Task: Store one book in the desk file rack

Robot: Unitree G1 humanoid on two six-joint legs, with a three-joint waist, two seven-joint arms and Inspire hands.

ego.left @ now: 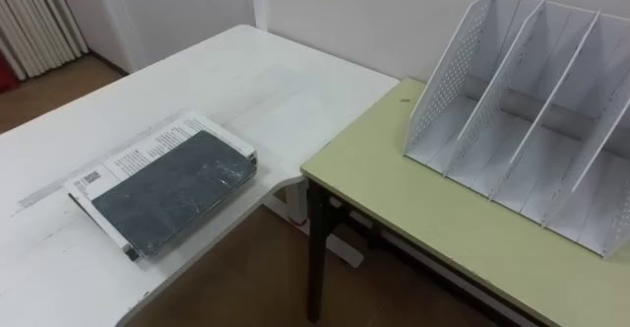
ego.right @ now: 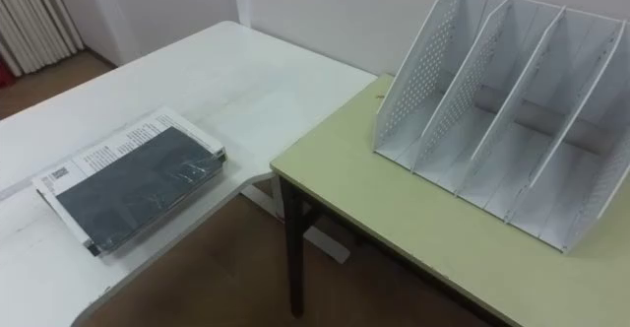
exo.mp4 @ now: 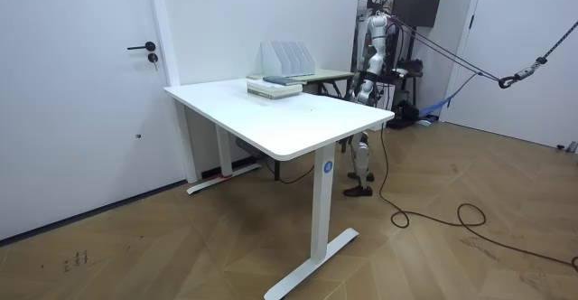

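A dark grey book (ego.left: 175,185) lies flat on top of a white printed book (ego.left: 138,151) near the front edge of the white desk (ego.left: 226,76). The white file rack (ego.left: 532,100) stands upright on the pale green table (ego.left: 423,219) to the right, and its slots hold nothing. In the room view I stand behind the corner where the two tables meet, facing the rack (exo.mp4: 287,59) and the book stack (exo.mp4: 275,86). My left hand (exo.mp4: 359,90) hangs low at my side there, too small to read.
Bare floor shows in front of where the white desk and the green table meet. A door (exo.mp4: 86,92) and a wall stand behind the desk. Curtains (ego.left: 34,22) hang at the far left.
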